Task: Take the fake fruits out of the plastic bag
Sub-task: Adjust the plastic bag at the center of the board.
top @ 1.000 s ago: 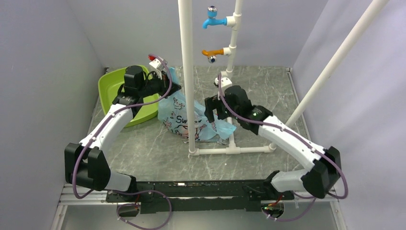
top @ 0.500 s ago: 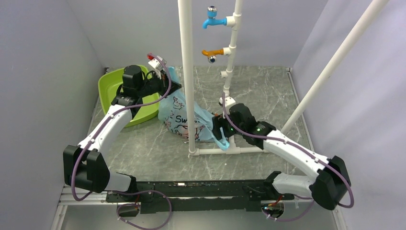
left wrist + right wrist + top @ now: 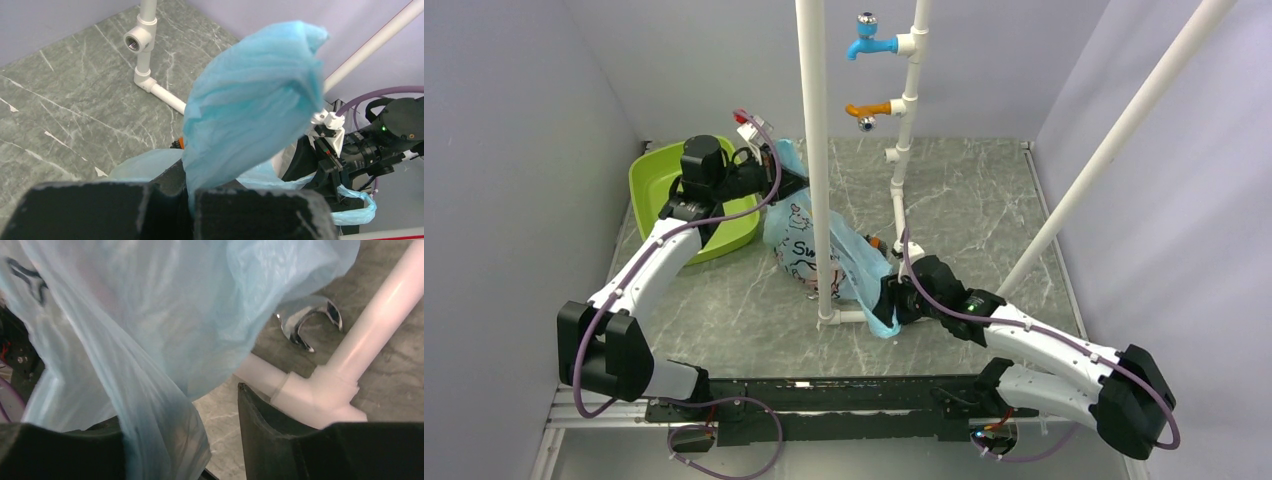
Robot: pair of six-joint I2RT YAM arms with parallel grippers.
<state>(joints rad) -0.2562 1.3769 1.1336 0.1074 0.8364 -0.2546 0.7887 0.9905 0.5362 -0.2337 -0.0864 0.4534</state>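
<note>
Left end effector (image 3: pixel 191 195): jaws fully closed, pinching a bunched-up end of the plastic bag (image 3: pixel 786 232). The left wrist view shows the blue film ballooning up out of the grip. The top view shows that end lifted off the surface, beside the lime-green tray (image 3: pixel 656 185).

Right end effector (image 3: pixel 182 412): jaws partly apart. In the right wrist view the bag film drapes into the gap against one finger, while bare surface shows between the film and the other finger (image 3: pixel 270 435). No firm pinch is visible. In the top view it sits low at the bag's near end, next to the foot of the white pipe frame (image 3: pixel 814 120).

The bag stretches between the two end effectors, its printed middle resting on the tabletop (image 3: pixel 964 190) behind the upright pipe. The fake fruits are not discernible through the film in any view.

The right wrist view shows a shiny curved metal piece (image 3: pixel 310 325) lying by a pipe joint. Top and left wrist views show a small orange thing (image 3: pixel 876 241) just beyond the bag, too small to identify.

The tabletop is grey with marble veining. A blue tap (image 3: pixel 869 46) and an orange tap (image 3: pixel 869 107) hang on the rear pipe. The walls (image 3: pixel 524 150) are pale lilac.
</note>
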